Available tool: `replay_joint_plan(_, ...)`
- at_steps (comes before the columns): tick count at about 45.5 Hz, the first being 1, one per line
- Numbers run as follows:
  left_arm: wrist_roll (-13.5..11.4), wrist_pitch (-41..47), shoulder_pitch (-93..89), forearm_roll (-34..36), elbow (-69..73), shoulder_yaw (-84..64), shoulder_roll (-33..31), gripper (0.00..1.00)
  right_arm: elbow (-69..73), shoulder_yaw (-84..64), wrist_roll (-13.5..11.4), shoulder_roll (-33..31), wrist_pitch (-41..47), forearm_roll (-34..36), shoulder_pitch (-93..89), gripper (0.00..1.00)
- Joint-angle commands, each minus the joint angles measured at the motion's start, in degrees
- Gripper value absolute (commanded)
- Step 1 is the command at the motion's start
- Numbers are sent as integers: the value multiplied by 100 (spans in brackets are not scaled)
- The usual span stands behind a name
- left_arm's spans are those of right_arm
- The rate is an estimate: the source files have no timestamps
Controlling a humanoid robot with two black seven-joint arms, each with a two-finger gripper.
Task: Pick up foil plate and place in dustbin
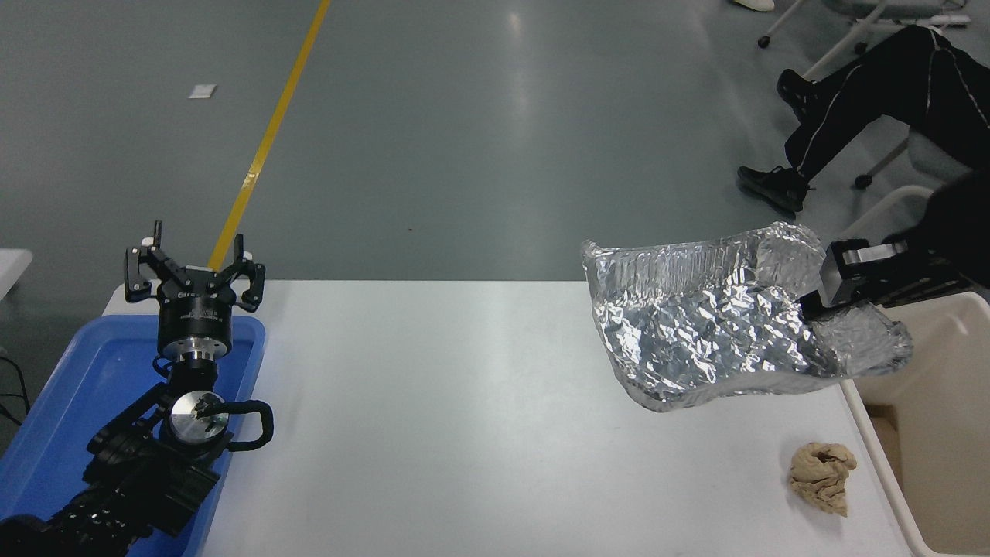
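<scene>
Here the right end effector (821, 303) is clamped on the foil plate (711, 329), held in the air well above the worktop (464, 402). Below it lies a tan paper wad (823, 476); the dustbin (928, 402) sits just beside, cut off at the frame edge. The left end effector (193, 271), fingers apart, rests over a blue tray (69, 402).

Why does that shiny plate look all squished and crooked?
The foil plate is crumpled and bent, tilted in the air, pinched at one edge by the right gripper. A tan paper wad lies loose on the table.
</scene>
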Motion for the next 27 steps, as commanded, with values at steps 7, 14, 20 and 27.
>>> replay_joint_plan(7,0,-1,0,-9,0,0,0,99,-913,-28,-59,-159,-892,12,-1677,0)
replay_joint_plan(14,0,-1,0,0,0,0,0,99,-1871,60,-59,-484,-1279,56,-2908,0)
replay_joint_plan(20,0,-1,0,-9,0,0,0,99,-2837,288,-50,-844,-1507,83,-4032,0)
replay_joint_plan(27,0,-1,0,-9,0,0,0,99,-4059,1359,-41,-1328,-1534,188,-5667,0)
